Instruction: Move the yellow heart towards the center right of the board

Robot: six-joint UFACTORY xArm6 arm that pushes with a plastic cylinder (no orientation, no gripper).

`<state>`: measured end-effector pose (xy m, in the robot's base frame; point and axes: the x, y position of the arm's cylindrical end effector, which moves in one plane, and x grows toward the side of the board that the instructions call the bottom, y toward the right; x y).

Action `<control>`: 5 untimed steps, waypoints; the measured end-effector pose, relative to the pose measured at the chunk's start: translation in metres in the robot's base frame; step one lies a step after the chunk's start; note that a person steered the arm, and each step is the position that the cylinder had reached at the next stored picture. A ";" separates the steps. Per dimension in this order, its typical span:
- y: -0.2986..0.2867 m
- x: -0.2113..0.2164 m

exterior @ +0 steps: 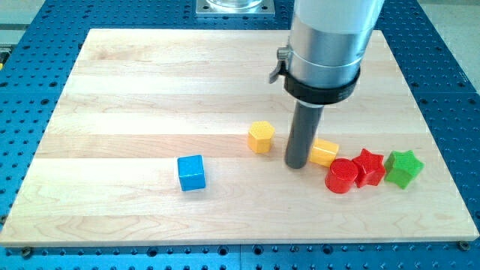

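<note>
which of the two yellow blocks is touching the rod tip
The yellow block at the view's right of my tip, beside the red cylinder; the yellow hexagonal block sits apart.

Bright, even light, sharp picture.
Soft overhead light washes the pale wooden board (150, 90) with a mild sheen at its far edge; short faint shadows sit under the blue cube (191, 172) and my tip (297, 164). No blur or visible edge distortion.

A pale wooden board of glued maple-like strips (150, 82) fills most of the frame, lit evenly. Around it, along the left, right and bottom edges, shows a blue metal bench (30, 67) perforated with regular rows of holes.
</note>
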<state>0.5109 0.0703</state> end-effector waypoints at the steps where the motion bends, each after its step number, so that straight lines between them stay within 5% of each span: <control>1: -0.003 0.004; 3: 0.099 -0.014; 5: 0.127 -0.047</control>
<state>0.4642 0.1972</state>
